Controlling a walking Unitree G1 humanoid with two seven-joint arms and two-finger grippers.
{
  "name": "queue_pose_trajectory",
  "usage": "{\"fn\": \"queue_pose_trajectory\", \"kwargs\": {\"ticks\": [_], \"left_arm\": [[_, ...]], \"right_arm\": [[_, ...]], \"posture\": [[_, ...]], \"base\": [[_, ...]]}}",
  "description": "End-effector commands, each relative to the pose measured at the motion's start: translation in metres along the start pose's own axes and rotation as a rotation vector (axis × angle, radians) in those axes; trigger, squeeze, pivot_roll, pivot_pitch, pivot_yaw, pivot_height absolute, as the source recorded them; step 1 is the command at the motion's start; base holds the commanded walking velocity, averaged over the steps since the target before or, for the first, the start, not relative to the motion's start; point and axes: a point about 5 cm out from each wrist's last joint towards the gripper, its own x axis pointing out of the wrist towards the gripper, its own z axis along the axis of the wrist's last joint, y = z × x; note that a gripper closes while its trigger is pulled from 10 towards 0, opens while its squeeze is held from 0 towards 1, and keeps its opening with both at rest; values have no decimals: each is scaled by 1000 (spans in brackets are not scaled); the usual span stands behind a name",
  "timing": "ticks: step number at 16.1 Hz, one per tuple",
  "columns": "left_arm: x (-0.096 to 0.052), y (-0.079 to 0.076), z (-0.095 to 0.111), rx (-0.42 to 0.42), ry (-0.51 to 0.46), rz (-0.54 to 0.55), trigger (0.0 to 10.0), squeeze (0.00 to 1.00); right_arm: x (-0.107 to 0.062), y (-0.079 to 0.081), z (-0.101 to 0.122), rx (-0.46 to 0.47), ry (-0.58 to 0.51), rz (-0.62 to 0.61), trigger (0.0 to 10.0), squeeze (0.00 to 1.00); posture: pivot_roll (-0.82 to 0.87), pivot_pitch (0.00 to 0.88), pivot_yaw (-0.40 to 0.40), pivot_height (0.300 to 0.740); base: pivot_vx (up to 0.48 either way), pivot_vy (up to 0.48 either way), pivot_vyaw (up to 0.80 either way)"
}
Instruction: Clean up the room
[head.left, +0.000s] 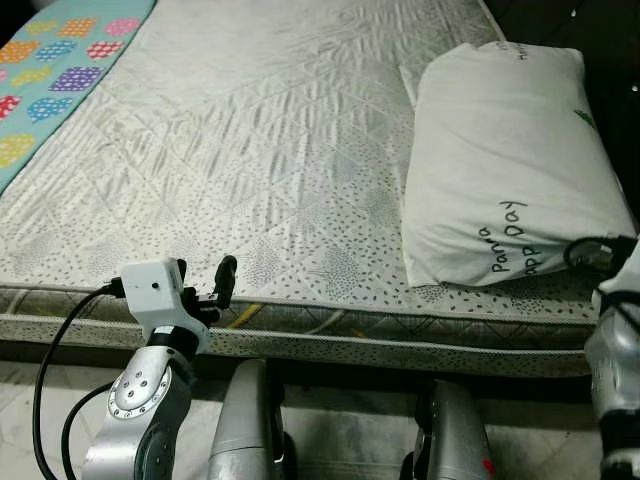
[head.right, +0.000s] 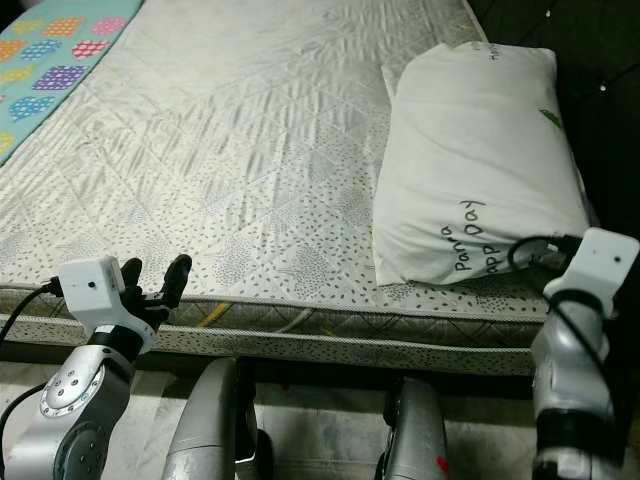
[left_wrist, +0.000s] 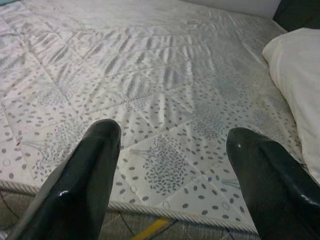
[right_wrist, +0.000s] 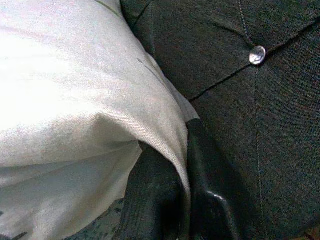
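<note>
A white pillow (head.left: 505, 160) with printed writing lies at the right end of a bare quilted mattress (head.left: 250, 150). My right gripper (right_wrist: 185, 195) is at the pillow's near right corner and is shut on a fold of its fabric (right_wrist: 150, 135), close beside the dark headboard. In the right eye view the arm's white wrist camera (head.right: 605, 262) sits at that corner. My left gripper (head.left: 205, 285) hovers at the mattress's front edge on the left. It is open, with nothing between its fingers (left_wrist: 85, 170).
A dark tufted headboard (right_wrist: 250, 100) with a metal button runs along the pillow's right side. A turquoise quilt with coloured patches (head.left: 55, 60) covers the far left of the bed. My silver legs (head.left: 250, 420) stand against the bed's front edge.
</note>
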Motion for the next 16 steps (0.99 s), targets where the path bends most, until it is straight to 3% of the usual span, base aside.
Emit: {"fn": "queue_pose_trajectory", "kwargs": {"ticks": [1, 6, 9, 10, 12, 16], "left_arm": [[1, 3, -3, 7, 13, -6, 10000, 0], [1, 1, -4, 3, 13, -12, 10000, 0], [0, -1, -5, -1, 10, -6, 10000, 0], [-2, 0, -5, -3, 8, 6, 10000, 0], [-5, 3, -4, -2, 2, 27, 10000, 0], [-9, 6, -4, 0, -4, 51, 10000, 0]], "right_arm": [[-11, -9, -4, 10, 24, -55, 0, 0], [-20, 0, -9, 10, 69, -39, 0, 0], [5, 9, 6, 0, 66, 2, 0, 0], [26, 11, 22, -5, 51, 17, 0, 0], [48, 9, 46, -11, 33, 18, 0, 0], [71, 3, 88, -16, 3, 31, 0, 0]], "posture": [[48, 81, 70, 557], [48, 87, 65, 557], [53, 95, 50, 557], [61, 99, 34, 557], [71, 102, 19, 557], [86, 107, 4, 557]], "base": [[0, 0, 0], [0, 0, 0], [0, 0, 0], [0, 0, 0], [0, 0, 0], [0, 0, 0]]}}
